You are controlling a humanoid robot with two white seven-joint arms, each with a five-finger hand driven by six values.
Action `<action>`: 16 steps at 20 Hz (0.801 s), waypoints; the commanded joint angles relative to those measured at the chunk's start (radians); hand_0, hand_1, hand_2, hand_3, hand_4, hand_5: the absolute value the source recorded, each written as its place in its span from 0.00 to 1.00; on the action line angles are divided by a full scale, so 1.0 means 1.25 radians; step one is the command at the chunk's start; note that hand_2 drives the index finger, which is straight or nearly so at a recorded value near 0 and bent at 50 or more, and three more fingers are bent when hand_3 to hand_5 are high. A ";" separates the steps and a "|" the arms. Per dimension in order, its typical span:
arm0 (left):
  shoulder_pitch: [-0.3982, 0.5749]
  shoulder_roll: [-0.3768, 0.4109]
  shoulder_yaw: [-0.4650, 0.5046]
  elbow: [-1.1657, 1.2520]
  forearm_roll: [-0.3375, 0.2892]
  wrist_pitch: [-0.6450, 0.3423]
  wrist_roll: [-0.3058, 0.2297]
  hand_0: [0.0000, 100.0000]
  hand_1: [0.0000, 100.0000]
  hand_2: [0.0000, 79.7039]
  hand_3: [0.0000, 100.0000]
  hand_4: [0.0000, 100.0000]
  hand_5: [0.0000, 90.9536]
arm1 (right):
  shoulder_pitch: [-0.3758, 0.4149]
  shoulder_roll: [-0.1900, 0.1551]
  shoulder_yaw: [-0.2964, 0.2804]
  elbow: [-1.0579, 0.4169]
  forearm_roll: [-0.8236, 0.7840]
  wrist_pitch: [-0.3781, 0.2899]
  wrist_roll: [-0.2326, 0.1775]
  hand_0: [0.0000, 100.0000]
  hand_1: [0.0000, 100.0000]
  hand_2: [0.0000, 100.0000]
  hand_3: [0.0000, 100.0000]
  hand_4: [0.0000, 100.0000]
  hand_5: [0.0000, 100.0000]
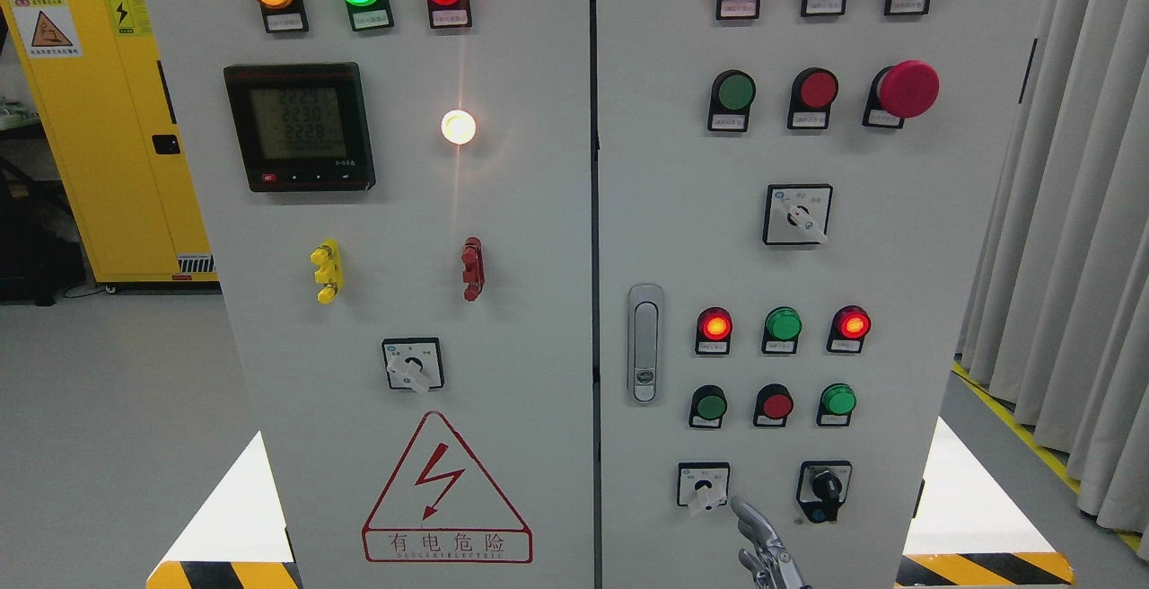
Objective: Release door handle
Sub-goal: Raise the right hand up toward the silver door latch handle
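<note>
The door handle [644,342] lies flush and upright at the left edge of the right cabinet door [898,239], untouched. Well below it, the right hand [761,546] pokes up, fingers loosely spread, holding nothing. Grey curtains [1068,239] hang right; a yellow cabinet [99,122] stands left.

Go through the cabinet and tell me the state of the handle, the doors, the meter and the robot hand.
Door handle: flush in its recess, nothing touching it.
Cabinet doors: both closed.
Meter display: on, showing digits.
Emergency stop button: untouched.
Right hand: low, off the handle, finger pointing up, holding nothing.
</note>
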 commanded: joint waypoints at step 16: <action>0.000 0.000 0.000 -0.010 0.000 0.000 0.000 0.12 0.56 0.00 0.00 0.00 0.00 | -0.008 0.009 -0.005 0.000 0.039 0.000 0.003 0.31 0.18 0.00 0.02 0.00 0.00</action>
